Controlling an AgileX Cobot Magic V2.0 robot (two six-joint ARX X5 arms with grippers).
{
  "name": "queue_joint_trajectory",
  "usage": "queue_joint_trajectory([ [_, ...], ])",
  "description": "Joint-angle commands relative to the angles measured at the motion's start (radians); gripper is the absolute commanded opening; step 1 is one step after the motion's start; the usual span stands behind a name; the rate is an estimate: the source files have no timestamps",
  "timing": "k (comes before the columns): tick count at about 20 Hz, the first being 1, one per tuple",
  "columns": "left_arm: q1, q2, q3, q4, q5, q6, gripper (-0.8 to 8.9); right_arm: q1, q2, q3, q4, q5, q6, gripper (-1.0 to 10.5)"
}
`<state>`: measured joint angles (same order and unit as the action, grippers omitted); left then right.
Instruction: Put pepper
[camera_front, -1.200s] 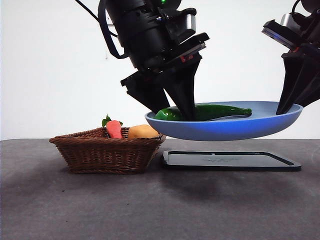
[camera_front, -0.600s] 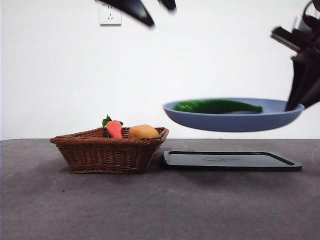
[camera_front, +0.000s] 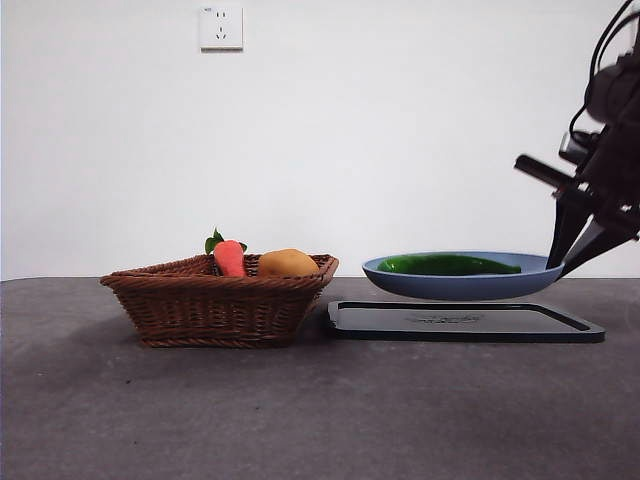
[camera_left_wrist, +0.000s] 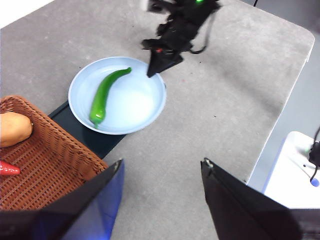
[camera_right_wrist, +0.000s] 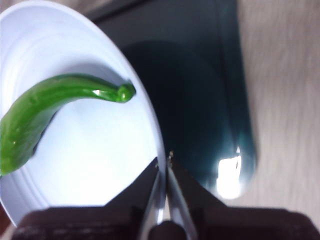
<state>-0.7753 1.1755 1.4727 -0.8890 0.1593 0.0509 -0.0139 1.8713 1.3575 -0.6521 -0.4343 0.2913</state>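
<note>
The dark-green pepper (camera_front: 447, 265) lies in a light-blue plate (camera_front: 460, 283). It also shows in the left wrist view (camera_left_wrist: 105, 94) and the right wrist view (camera_right_wrist: 47, 110). My right gripper (camera_front: 562, 260) is shut on the plate's rim (camera_right_wrist: 159, 150) and holds the plate just above a black tray (camera_front: 465, 322). My left gripper (camera_left_wrist: 160, 175) is open and empty, high above the table and out of the front view. It looks down on the plate (camera_left_wrist: 135, 105) and on the right gripper (camera_left_wrist: 161, 62).
A brown wicker basket (camera_front: 215, 300) stands left of the tray and holds a red-orange vegetable with green leaves (camera_front: 228, 256) and a rounded orange-yellow fruit (camera_front: 287, 263). A white wall with a socket (camera_front: 221, 27) stands behind. The table's edge (camera_left_wrist: 280, 115) runs beyond the plate.
The left arm has risen out of the front view, leaving the pepper in the plate. The right gripper has lowered the plate to just above the black tray.
</note>
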Motion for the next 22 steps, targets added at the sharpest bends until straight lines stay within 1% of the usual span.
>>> queue_joint_trajectory([
  [1,-0.009,0.005,0.023,0.003,-0.001,-0.007,2.72,0.0,0.068,0.063,0.025,-0.005,0.024,0.1],
  [7,-0.009,0.005,0.023,0.005,-0.002,-0.024,2.72,0.0,0.156,0.08,0.057,-0.005,0.032,0.1],
  [11,-0.009,0.005,0.023,0.004,-0.002,-0.024,2.72,0.001,0.164,0.08,0.076,-0.005,0.022,0.1],
  [12,-0.009,0.005,0.023,0.004,-0.002,-0.024,2.72,0.001,0.164,0.08,0.075,-0.007,0.022,0.3],
  [15,-0.009,0.005,0.023,0.004,-0.002,-0.024,2.72,0.001,0.159,0.08,0.066,-0.011,0.022,1.4],
  [17,-0.009,0.005,0.023,0.004,-0.002,-0.024,2.72,-0.001,0.13,0.08,0.046,-0.011,0.017,1.8],
  [19,-0.009,0.005,0.023,0.003,-0.002,-0.023,2.72,-0.007,0.065,0.08,0.013,-0.008,-0.021,1.8],
  [21,-0.009,0.005,0.023,0.0,-0.002,-0.022,2.72,-0.011,-0.032,0.08,-0.034,-0.01,-0.049,1.8],
  [22,-0.009,0.005,0.023,-0.002,-0.003,-0.021,2.72,-0.011,-0.089,0.08,-0.065,-0.01,-0.074,1.8],
])
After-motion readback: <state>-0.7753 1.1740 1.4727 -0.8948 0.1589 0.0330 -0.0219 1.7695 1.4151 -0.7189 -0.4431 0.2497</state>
